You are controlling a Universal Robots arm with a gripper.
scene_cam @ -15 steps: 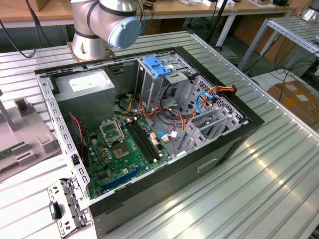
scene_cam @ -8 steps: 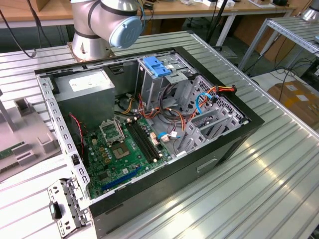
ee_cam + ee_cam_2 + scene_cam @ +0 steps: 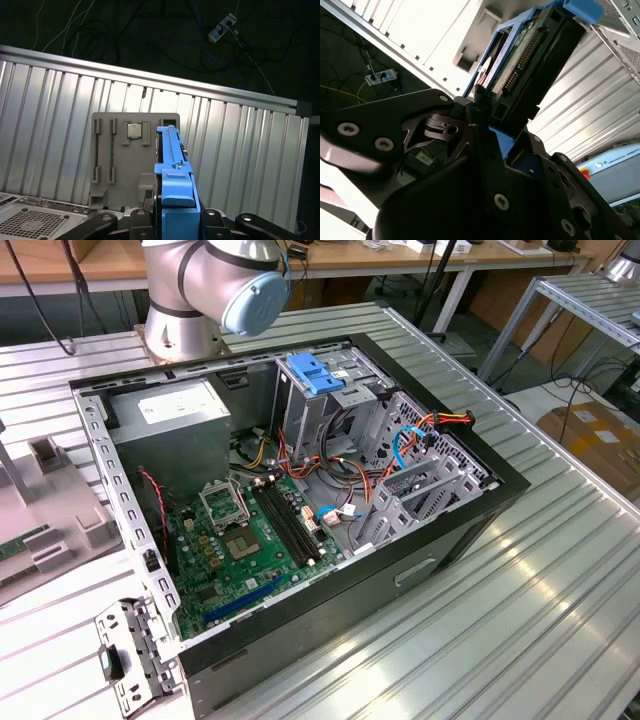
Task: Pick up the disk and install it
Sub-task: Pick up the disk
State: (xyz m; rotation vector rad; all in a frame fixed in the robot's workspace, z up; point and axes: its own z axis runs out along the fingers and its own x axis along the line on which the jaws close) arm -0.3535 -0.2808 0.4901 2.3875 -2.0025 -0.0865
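Jaws tight on disk [image 3: 172, 150], its blue edge well clear of ribbed table [image 3: 250, 150]

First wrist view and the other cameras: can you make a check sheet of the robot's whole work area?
Surface: ribbed metal table, carrying an open computer case.
Job's things: the disk, blue-railed, held above the table.
Clutter: grey parts tray holding a chip.
Grippers: gripper shut on the disk.
Cables: coloured wires inside the case; power strip on the floor.
Surroundings: cardboard box, wooden workbench.
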